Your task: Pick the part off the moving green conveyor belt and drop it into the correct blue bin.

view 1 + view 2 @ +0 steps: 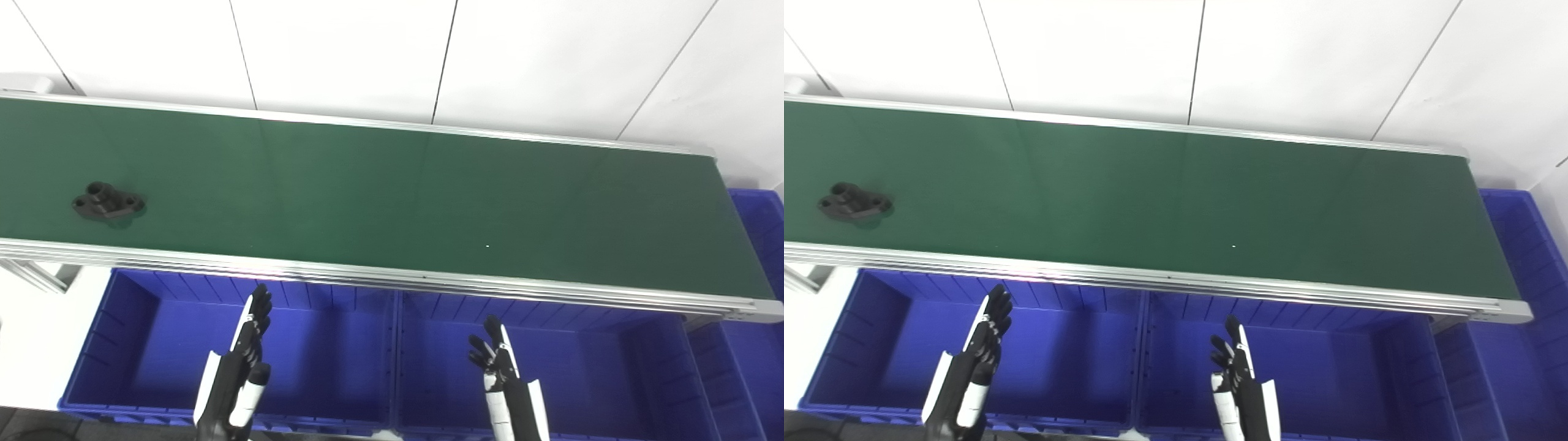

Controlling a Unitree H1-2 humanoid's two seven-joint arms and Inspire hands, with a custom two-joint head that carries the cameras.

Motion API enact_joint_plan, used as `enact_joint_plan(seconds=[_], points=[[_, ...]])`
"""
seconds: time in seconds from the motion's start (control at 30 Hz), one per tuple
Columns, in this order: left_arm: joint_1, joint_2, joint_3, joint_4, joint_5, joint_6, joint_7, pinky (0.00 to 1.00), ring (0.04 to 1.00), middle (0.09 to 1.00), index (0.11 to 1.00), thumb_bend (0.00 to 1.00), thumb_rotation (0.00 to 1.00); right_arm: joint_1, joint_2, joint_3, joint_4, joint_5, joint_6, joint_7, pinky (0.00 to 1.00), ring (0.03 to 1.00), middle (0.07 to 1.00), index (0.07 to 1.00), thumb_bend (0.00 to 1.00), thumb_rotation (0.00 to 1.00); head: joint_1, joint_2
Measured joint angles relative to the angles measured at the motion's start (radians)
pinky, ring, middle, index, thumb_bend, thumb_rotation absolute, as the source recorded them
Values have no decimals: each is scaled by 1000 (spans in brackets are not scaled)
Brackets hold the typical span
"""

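A long green conveyor belt [392, 196] runs across the scene, edged by silver rails, with a white panelled wall [392, 55] behind it. Far out on the belt's left end sits the part [108, 203], a small black piece with round holes, lying alone on the green and well apart from both hands.

Below the near rail sit two blue bins side by side: the left bin [153, 343] and the right bin [612, 367], sharing a dividing wall near the middle. A third blue bin [759, 220] peeks out past the belt's right end. Only the near rail lies between the hands and the belt surface.

Now the hands. The left hand [251, 334] hovers over the left bin, fingers stretched forward toward the rail and spread a little, grasping nothing. The right hand [493, 355] hangs over the right bin, fingers likewise extended and apart, released and touching nothing. Both sit short of the rail, neither one over the belt.
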Motion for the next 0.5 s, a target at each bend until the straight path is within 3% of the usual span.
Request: enact_joint_plan(seconds=[0.27, 0.5], points=[[7, -20, -2, 0, -1, -20, 34, 1000, 1000, 1000, 1000, 959, 914, 0, -27, 16, -7, -7, -2, -26, 949, 972, 999, 1000, 725, 1000, 11, -2], [5, -17, -4, 0, -7, -20, 35, 1000, 1000, 1000, 1000, 944, 917, -20, -72, 76, -7, -28, -2, -105, 999, 1000, 1000, 1000, 761, 1000, 9, -6]])
